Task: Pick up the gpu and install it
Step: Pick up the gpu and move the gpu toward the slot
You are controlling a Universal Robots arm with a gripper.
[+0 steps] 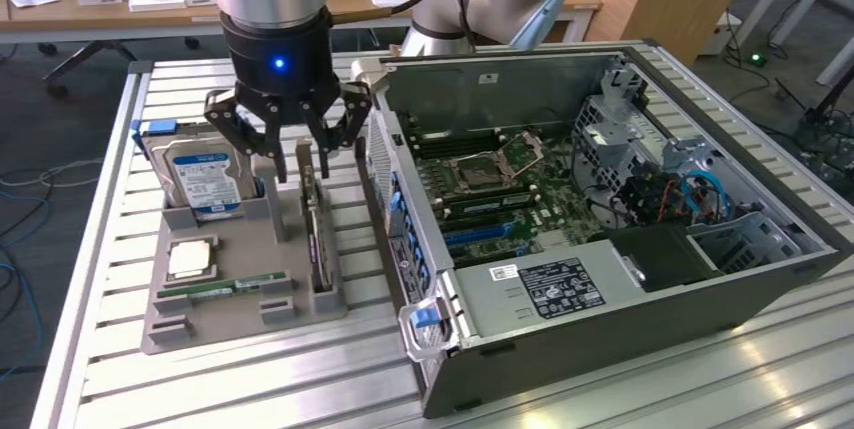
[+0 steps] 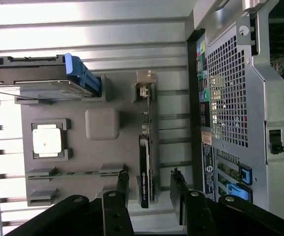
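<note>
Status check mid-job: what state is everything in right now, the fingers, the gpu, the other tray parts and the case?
gripper: fingers open, one on each side of the gpu, not closed on it.
gpu: standing on edge in its slot in the tray, not installed.
hard drive: upright in its tray slot.
processor chip: flat in its recess.
memory stick: on edge in the tray.
computer case: side open, motherboard exposed.

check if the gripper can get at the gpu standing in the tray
Probably yes. The gripper hangs open above the gpu, one finger either side of its bare top edge. The hard drive stands apart in the gray tray, leaving the way free.
</note>
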